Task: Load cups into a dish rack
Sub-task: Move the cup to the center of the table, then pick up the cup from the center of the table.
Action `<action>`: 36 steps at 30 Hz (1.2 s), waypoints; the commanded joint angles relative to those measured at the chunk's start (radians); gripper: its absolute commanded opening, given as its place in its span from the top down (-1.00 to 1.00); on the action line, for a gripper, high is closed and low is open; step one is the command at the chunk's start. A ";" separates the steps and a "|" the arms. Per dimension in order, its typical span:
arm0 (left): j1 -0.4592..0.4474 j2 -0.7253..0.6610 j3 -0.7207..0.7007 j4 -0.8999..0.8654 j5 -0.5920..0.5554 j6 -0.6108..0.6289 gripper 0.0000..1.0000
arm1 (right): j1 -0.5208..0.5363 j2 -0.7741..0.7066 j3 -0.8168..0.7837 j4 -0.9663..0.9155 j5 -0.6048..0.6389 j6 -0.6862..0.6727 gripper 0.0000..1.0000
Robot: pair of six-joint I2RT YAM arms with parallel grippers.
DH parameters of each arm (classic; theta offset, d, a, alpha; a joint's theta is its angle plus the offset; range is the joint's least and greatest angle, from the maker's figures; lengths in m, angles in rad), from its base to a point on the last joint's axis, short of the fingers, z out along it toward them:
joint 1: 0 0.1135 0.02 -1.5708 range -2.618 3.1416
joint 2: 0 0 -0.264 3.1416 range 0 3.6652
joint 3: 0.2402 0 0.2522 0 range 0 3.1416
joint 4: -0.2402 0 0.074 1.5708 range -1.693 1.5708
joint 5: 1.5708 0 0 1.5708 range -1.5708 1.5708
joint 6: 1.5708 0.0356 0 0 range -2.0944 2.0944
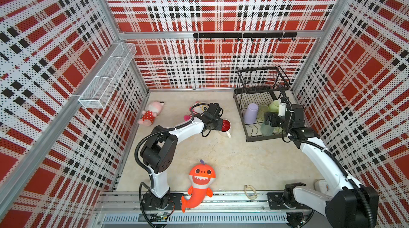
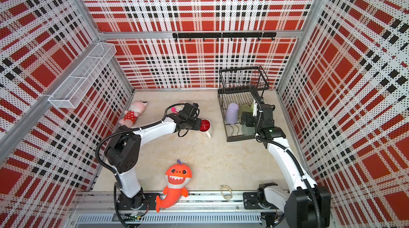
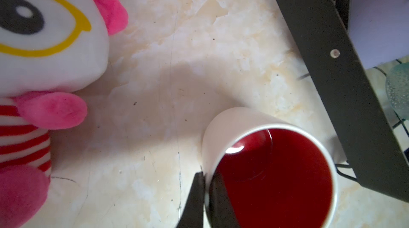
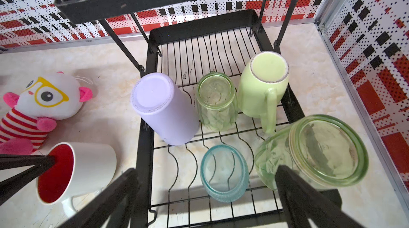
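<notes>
Gripping rim of white mug (image 3: 232, 131) with left claw (image 3: 208, 175) closed tight; nothing in right claw (image 4: 205, 171), spread wide over rack (image 4: 199, 29). Might slip on lifting, given such thin hold

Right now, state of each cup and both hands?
white mug, mouth up beside dish rack, rim gripped
left hand, shut on white mug
right hand, open above rack
lavender cup, inverted in rack
far green tumbler, inverted in rack
pale-green mug, inverted in rack
teal cup, in rack, orientation unclear
near green tumbler, base up, tilted, in rack
</notes>
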 commanded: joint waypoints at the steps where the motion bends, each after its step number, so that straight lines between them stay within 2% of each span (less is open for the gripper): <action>1: -0.004 -0.014 0.045 -0.024 0.001 0.029 0.77 | -0.006 -0.018 -0.004 0.022 -0.013 -0.005 -1.00; 2: -0.006 -0.012 0.054 -0.025 0.003 0.031 0.69 | -0.006 -0.017 -0.004 0.021 -0.014 -0.007 -1.00; 8: -0.010 0.020 0.102 -0.045 0.024 0.044 0.54 | -0.006 -0.014 -0.003 0.017 -0.014 -0.008 -1.00; 13: -0.013 0.050 0.129 -0.062 0.031 0.051 0.31 | -0.006 -0.011 0.000 0.015 -0.011 -0.011 -1.00; 17: -0.013 0.075 0.152 -0.104 0.005 0.052 0.07 | -0.006 -0.010 0.005 0.010 -0.011 -0.013 -1.00; 22: -0.018 0.082 0.165 -0.134 -0.032 0.055 -0.10 | -0.006 -0.012 0.003 0.008 -0.011 -0.016 -1.00; 26: -0.020 0.096 0.172 -0.137 -0.031 0.063 -0.09 | -0.006 -0.009 0.006 0.008 -0.015 -0.016 -1.00; 28: -0.020 0.113 0.178 -0.137 -0.026 0.070 -0.02 | -0.006 -0.009 0.008 0.008 -0.017 -0.016 -1.00; 36: -0.017 0.176 0.205 -0.137 -0.005 0.075 0.55 | -0.006 -0.018 0.007 -0.002 -0.010 -0.016 -1.00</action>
